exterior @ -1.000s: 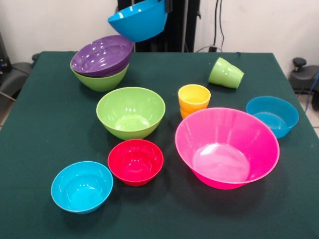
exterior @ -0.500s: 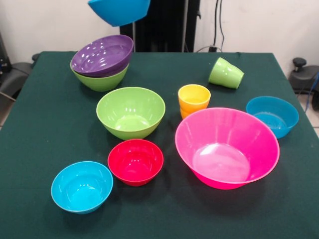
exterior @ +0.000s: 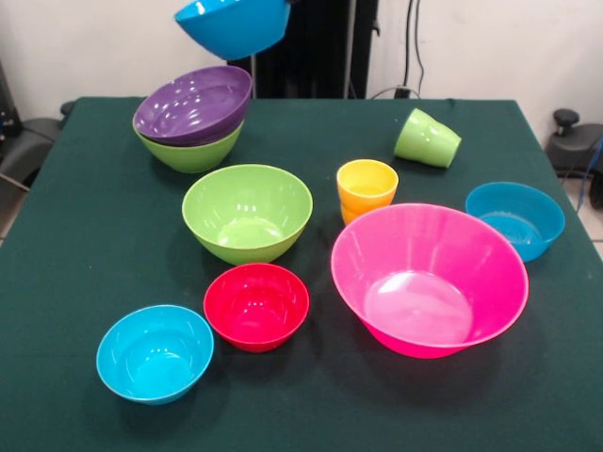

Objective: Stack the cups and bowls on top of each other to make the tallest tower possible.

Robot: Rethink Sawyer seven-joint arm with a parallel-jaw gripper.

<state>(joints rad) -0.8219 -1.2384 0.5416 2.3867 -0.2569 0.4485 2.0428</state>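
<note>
The jaws were out of sight above the top edge, so whether they stood apart or together could not be told. All that showed up there was a blue bowl (exterior: 233, 25), tilted, in the air at twelve o'clock, its upper part cut off by the edge and whatever held it hidden.

Just below it, at about eleven o'clock on the green table (exterior: 85, 235), the purple bowl (exterior: 193, 104) sat tipped inside a lime green bowl (exterior: 191, 153), only the lower one's rim and side peeking out. That pair sat close to the table's far left corner.

A second lime green bowl (exterior: 247, 212) stood near the centre. The red bowl (exterior: 256, 305) was just beside it at six o'clock, the small cyan bowl (exterior: 154, 352) at seven. The yellow-orange cup (exterior: 366, 188) stood upright, its base hidden behind the huge pink bowl (exterior: 429, 279). The light green cup (exterior: 427, 138) lay tilted at one o'clock. Another blue bowl (exterior: 514, 219) sat near the right edge at three o'clock.

Open cloth ran along the near edge and the far right corner.
</note>
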